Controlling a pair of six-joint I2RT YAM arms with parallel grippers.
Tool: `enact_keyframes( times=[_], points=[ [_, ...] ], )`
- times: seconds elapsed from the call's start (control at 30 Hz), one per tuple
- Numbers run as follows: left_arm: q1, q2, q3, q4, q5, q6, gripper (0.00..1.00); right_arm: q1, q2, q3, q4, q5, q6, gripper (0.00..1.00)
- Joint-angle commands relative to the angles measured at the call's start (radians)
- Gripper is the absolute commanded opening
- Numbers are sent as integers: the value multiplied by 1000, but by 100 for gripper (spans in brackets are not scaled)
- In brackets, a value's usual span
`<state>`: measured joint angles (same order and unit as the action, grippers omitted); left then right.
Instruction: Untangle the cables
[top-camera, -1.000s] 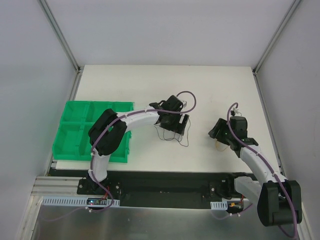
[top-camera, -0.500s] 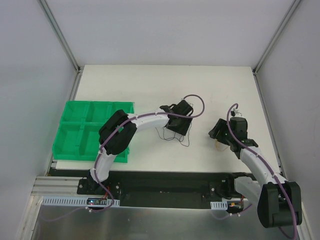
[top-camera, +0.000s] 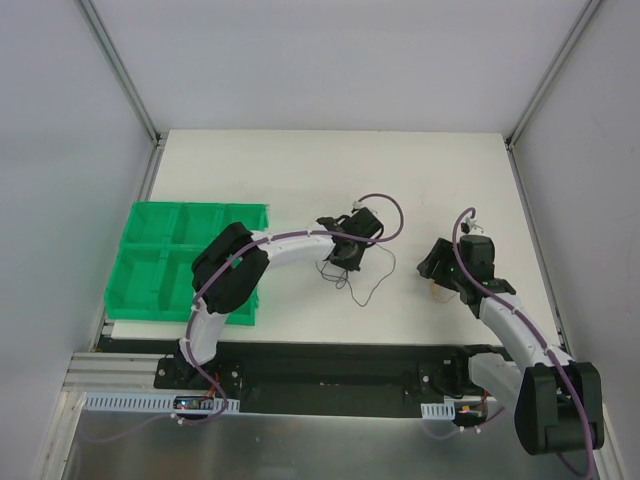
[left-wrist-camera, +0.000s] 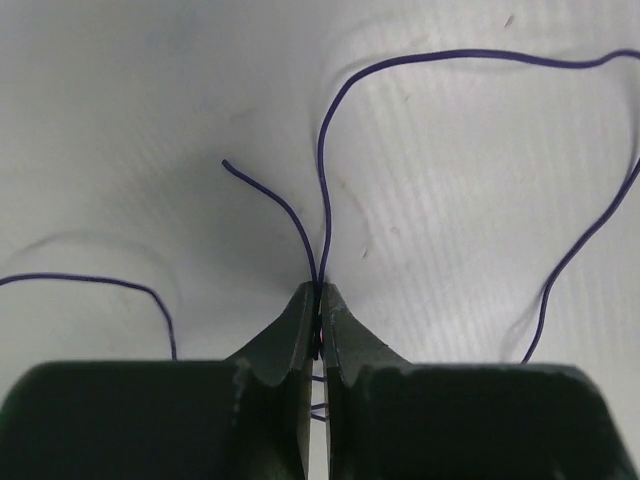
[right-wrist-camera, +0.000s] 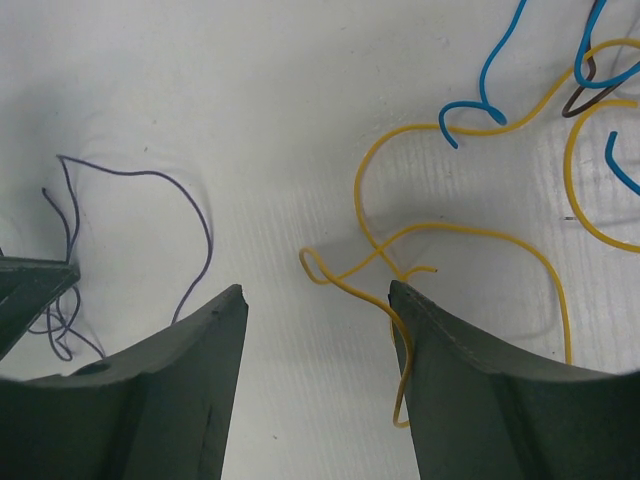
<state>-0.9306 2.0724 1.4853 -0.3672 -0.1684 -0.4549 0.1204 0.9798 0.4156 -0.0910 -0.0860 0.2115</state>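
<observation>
The cables lie in two groups on the white table. A thin purple cable (left-wrist-camera: 322, 180) loops across the table, and my left gripper (left-wrist-camera: 320, 292) is shut on a fold of it, both strands rising from the fingertips. From above, the left gripper (top-camera: 345, 257) sits mid-table with the purple cable (top-camera: 362, 290) trailing toward me. My right gripper (right-wrist-camera: 315, 290) stands open over a curly yellow cable (right-wrist-camera: 470, 232), one end of which runs along the right finger (right-wrist-camera: 440, 330). Blue (right-wrist-camera: 490, 70) and brown (right-wrist-camera: 585, 95) cables lie beyond.
A green divided bin (top-camera: 150, 260) sits at the left edge of the table, beside the left arm's elbow. The right gripper (top-camera: 437, 270) is near the table's right side. Walls close in the table on the left, back and right.
The left gripper's jaws have closed on the purple cable. Its wrist has turned and shifted slightly toward the near edge, dragging the cable. The right arm has not moved.
</observation>
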Motion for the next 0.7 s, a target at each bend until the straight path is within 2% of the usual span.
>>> enact_keyframes(
  times=[0.0, 0.17, 0.43, 0.67],
  points=[
    [-11, -138, -71, -78, -8, 51, 0, -1, 3, -1, 42, 11, -17, 62],
    [-4, -355, -126, -72, 24, 123, 0, 1, -1, -6, 51, 8, -18, 62],
    [48, -724, -223, -79, -5, 225, 0, -1, 11, -6, 57, -4, -17, 62],
    [148, -1032, -215, -203, -72, 318, 0, -4, 33, -1, 68, -14, -17, 62]
  ],
)
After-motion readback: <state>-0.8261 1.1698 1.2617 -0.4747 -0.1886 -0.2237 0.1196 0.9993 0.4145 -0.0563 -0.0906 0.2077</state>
